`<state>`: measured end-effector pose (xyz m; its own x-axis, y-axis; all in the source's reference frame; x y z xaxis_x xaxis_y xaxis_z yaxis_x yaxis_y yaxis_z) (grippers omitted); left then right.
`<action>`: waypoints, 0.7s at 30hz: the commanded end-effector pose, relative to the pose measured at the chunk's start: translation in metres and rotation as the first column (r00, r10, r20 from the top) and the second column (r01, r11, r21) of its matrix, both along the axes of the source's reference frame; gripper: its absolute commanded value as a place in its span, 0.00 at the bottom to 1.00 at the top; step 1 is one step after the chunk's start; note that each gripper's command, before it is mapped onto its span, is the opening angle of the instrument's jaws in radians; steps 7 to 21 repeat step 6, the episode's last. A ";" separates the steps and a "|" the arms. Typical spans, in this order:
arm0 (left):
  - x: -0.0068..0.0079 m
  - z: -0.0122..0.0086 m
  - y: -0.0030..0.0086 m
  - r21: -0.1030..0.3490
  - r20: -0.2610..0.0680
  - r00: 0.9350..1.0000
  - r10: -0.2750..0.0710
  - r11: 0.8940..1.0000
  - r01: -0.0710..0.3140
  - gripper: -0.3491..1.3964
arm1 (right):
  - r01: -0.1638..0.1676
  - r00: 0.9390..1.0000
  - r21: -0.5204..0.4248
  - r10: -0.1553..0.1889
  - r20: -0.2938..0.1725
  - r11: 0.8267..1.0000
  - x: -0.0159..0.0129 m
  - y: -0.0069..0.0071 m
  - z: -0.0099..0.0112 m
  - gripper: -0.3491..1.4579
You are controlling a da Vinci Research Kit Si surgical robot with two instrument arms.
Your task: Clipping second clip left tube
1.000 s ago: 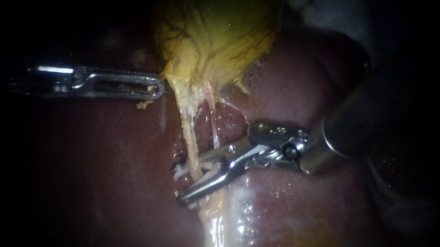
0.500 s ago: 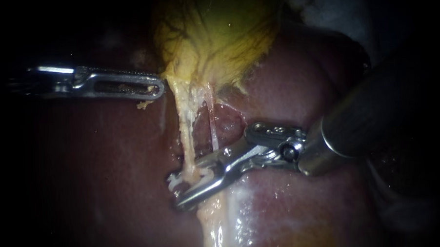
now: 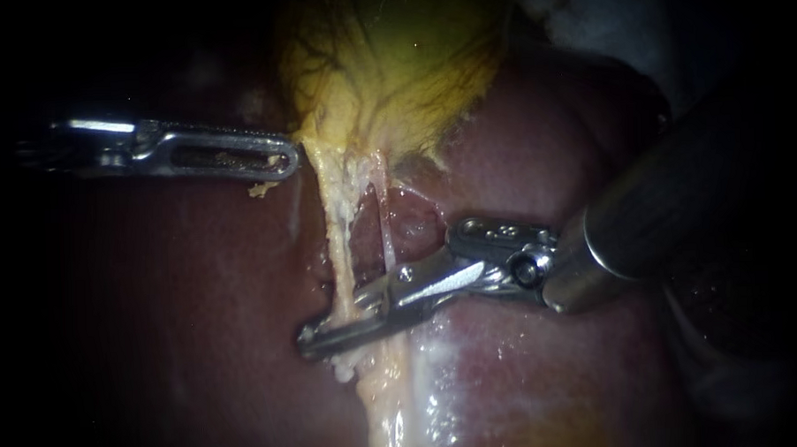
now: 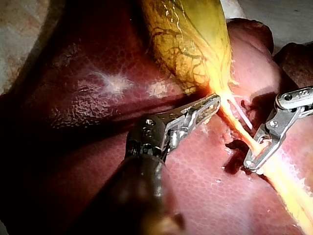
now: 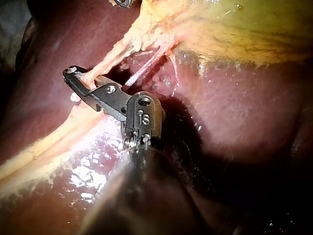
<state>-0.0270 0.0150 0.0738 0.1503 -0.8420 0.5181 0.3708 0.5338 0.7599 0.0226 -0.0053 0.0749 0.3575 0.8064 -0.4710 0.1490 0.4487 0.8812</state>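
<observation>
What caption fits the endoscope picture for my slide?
Silver right instrument, jaws shut on the pale left tube; silver left instrument, jaws gripping the yellow-green gallbladder.

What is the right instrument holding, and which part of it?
The left tube, at its lower part, away from the gallbladder. The right instrument has its jaws shut on it.

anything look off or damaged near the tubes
Nothing torn or spilled. The right instrument is clamped on the left tube; the one oddity is a small yellow scrap on the liver just below the left instrument.
</observation>
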 end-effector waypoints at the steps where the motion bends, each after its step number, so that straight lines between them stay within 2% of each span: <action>1: 0.0000 0.0000 0.0000 0.000 0.000 1.000 0.000 1.000 0.000 0.00 | 0.000 1.000 0.000 0.000 0.000 1.000 0.0000 0.0000 0.0000 0.00; 21: 0.0000 0.0000 0.0000 0.000 0.000 1.000 0.000 1.000 0.000 0.00 | 0.000 1.000 0.000 0.000 0.000 1.000 0.0000 0.0000 0.0000 0.00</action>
